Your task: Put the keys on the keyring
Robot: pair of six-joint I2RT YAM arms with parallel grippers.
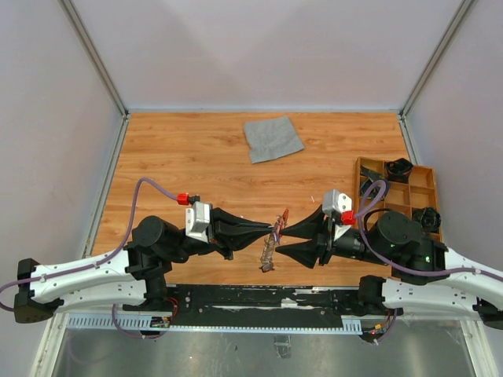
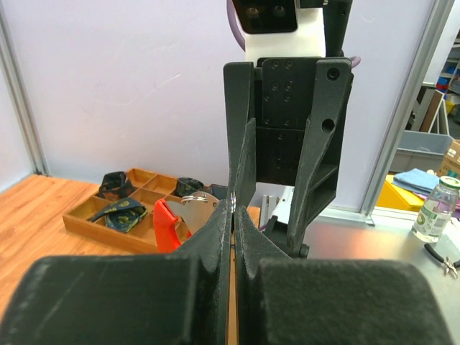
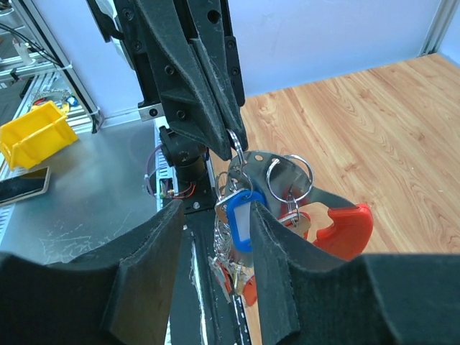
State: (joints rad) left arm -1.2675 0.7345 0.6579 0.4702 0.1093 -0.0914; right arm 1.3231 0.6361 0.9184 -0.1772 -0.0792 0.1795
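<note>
Wood-grain tabletop (image 1: 181, 149), white walls, wooden organiser tray (image 1: 356, 177) on the right. Grey cloth (image 1: 273, 138) lies beyond the tray, up and to its left, untouched.

My left gripper (image 1: 271, 229) is pinched together on a thin silver split ring (image 3: 237, 154) at the top of the keyring (image 3: 341, 230). That is the red clip with its silver rings, hanging in the air left of the tray, above the table. My right gripper (image 3: 215, 273) stands apart around the hanging bunch. The blue-tagged key (image 3: 241, 219) sits between its pads, close to one, and I see no clamp on it.

Risks:
- The whole bunch hangs from one narrow pinch on a thin ring. A tug or twist could slide it out and drop everything on the table.
- If my right fingers pull back carelessly, a pad could snag the blue tag or a ring and drag the bunch out of my left grip.
- Squeezing the bunch could swing the red clip and misalign the rings.

Hard to tell:
- How many keys are threaded. The lower keys (image 3: 230, 273) are a tangle between my fingers.
- The chain isn't separable from the rings.
- The top view gives only a small blur at the fingertips.
- My left wrist view is mostly my own fingers, with a bit of red clip to one side.
</note>
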